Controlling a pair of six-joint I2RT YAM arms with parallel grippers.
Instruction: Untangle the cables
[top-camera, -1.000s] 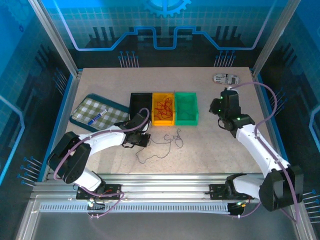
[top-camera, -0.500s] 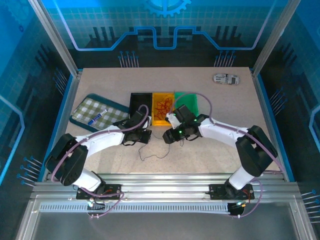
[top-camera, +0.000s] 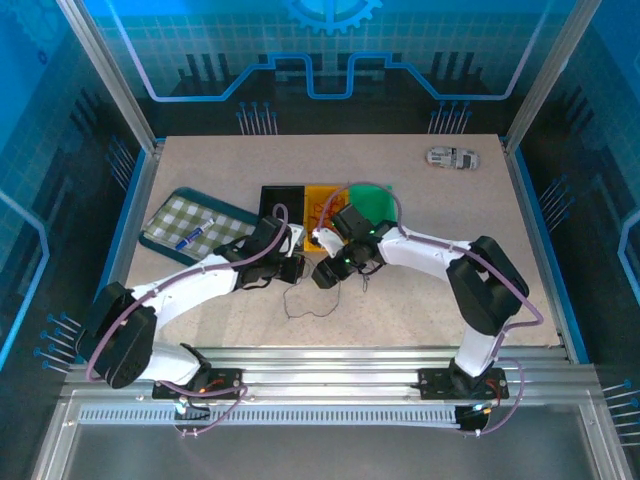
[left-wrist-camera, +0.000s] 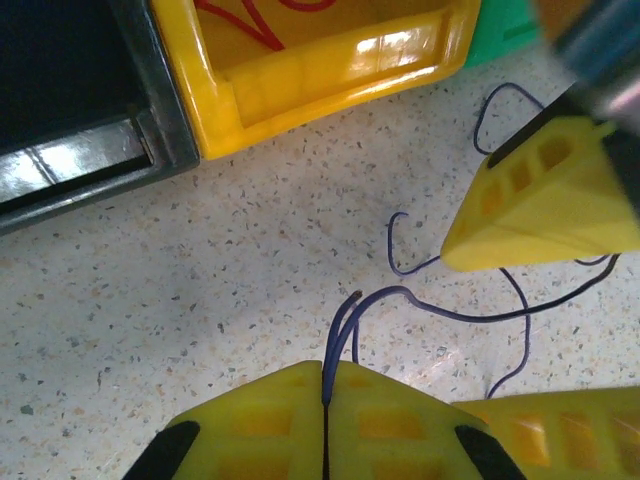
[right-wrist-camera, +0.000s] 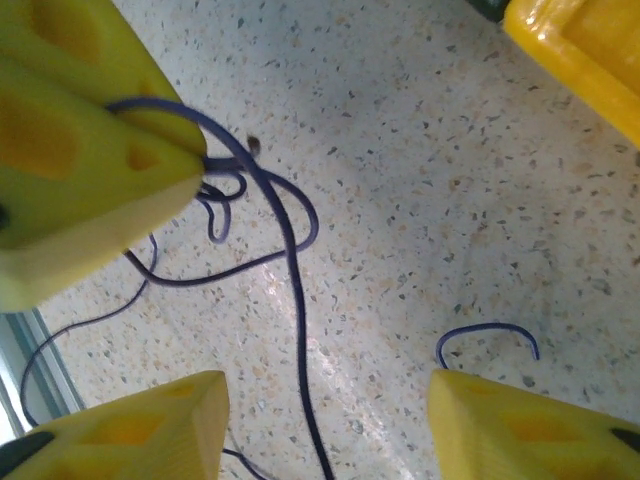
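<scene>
Thin blue and dark cables (top-camera: 303, 298) lie in loose loops on the table in front of the bins. My left gripper (left-wrist-camera: 328, 388) is shut on a doubled blue strand (left-wrist-camera: 425, 300), whose end pokes out past the fingertips. In the top view my left gripper (top-camera: 294, 269) sits just left of my right gripper (top-camera: 326, 272). My right gripper (right-wrist-camera: 328, 432) is open and low over the table, with a dark blue strand (right-wrist-camera: 297, 310) running between its fingers, untouched. A short loose end (right-wrist-camera: 487, 332) curls by its right finger. Red cables (top-camera: 326, 213) lie in the yellow bin (top-camera: 313, 243).
A black bin (top-camera: 279, 202), the yellow bin and a green bin (top-camera: 381, 203) stand in a row behind the grippers. A tray with a checked cloth (top-camera: 178, 220) and a marker (top-camera: 196, 236) is at the left. A toy car (top-camera: 452, 157) lies at the back right.
My right arm swung from the right side to the table's middle and lowered its open gripper beside the left one. My left gripper shifted slightly right, still holding the blue strand.
</scene>
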